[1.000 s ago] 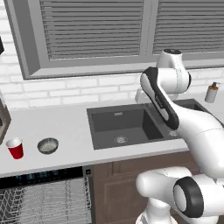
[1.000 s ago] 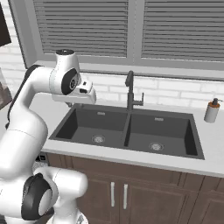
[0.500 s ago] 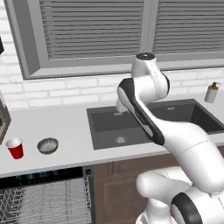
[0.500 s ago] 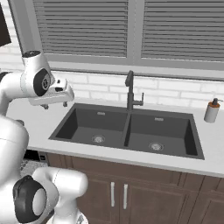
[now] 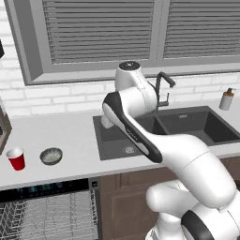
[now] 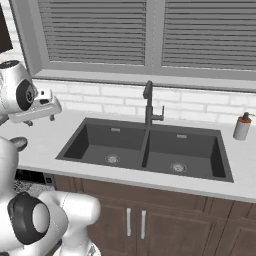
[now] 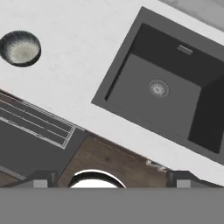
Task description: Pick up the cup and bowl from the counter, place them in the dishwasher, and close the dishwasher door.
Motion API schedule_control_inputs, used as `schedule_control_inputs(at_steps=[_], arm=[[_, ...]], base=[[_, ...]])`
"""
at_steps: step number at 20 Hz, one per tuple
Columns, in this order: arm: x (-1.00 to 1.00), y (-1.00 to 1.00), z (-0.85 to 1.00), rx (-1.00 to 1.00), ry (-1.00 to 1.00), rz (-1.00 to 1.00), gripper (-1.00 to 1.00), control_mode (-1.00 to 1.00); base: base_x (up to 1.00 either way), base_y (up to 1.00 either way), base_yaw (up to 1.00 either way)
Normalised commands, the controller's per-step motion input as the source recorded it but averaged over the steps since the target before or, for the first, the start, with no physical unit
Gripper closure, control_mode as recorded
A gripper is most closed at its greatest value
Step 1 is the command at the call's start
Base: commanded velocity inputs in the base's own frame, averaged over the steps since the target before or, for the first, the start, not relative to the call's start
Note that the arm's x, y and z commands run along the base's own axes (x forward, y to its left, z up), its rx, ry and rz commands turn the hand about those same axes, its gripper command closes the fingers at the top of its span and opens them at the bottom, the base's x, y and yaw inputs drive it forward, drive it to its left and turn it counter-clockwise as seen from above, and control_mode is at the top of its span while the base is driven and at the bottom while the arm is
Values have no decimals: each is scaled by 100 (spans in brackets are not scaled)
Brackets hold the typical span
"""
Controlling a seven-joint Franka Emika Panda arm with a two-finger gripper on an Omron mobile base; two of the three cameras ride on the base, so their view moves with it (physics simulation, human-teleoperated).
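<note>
The red cup stands upright at the far left of the counter. The grey bowl sits just right of it. Under them the dishwasher is open, with its wire racks showing; the dishwasher door is folded down. My gripper hangs high over the counter by the sink's left edge. It points down, open, with nothing between its fingers. It is well right of the bowl and far from the cup.
A dark double sink with a black faucet takes up the middle of the counter. A tan soap bottle stands at its right end. Brown cabinets run below, and a brick wall and a shuttered window stand behind.
The arm has swung left, from over the sink to above the counter at the sink's left edge. Cup and bowl have not moved.
</note>
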Motion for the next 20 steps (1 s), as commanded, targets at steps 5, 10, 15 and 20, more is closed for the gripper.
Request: schedule_control_inputs(at_steps=[5,10,15,20], arm=[[0,48,0,0,0,0,-100,-100],[1,53,0,0,0,0,-100,-100],[24,63,0,-4,-1,0,-100,-100],[4,15,-16,3,-13,-7,-100,-100]], base=[[0,0,0],[0,0,0],[0,0,0],[0,0,0]])
